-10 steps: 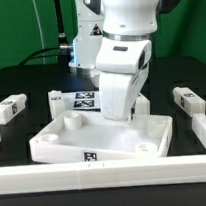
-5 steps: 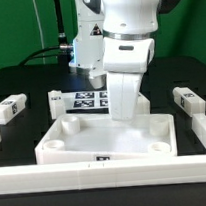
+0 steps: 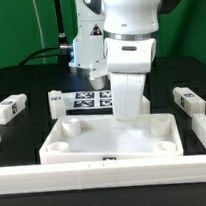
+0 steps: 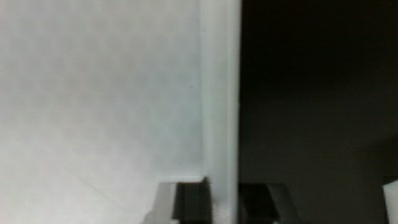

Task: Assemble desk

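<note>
The gripper (image 4: 222,203) is clenched on the thin upright rim of the desk slab (image 3: 109,141). The rim shows as a pale strip between the two dark fingers (image 4: 263,205). The slab is a smooth white plastic rectangle, tray-like, with round corner sockets, and it lies directly beneath the jaws. A square-section tagged leg (image 3: 9,109) lies well off to the exterior view's left of the jaws. Another leg (image 3: 188,100) lies to their right, and the marker board (image 3: 86,100) sits just behind them.

Black table (image 3: 29,77), long white border rail (image 3: 57,176) along near edge, marker board (image 3: 88,100) farther back, green backdrop (image 3: 15,28) behind.
</note>
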